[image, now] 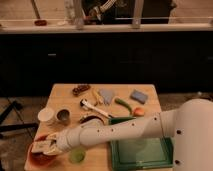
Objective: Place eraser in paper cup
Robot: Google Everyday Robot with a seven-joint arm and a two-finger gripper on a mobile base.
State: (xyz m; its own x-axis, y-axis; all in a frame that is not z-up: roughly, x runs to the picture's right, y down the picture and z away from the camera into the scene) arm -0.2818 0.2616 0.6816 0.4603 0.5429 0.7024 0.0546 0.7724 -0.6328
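My gripper (46, 146) is at the front left corner of the wooden table (67, 102), low over an orange-red bowl (39, 158). Its fingers hold a small pale cream block with a darker top, the eraser (38, 146), just above the bowl. The white paper cup (46, 116) stands upright behind the bowl, near the table's left edge, apart from the gripper. My white arm (125, 131) reaches in from the right across the table's front.
A shiny metal cup (63, 117) stands right beside the paper cup. A translucent green cup (76, 156) is in front of the arm. A green tray (167, 148) lies front right. Two blue-grey pads (106, 95) (139, 96), a white brush (92, 106) and a dark bowl (90, 119) lie mid-table.
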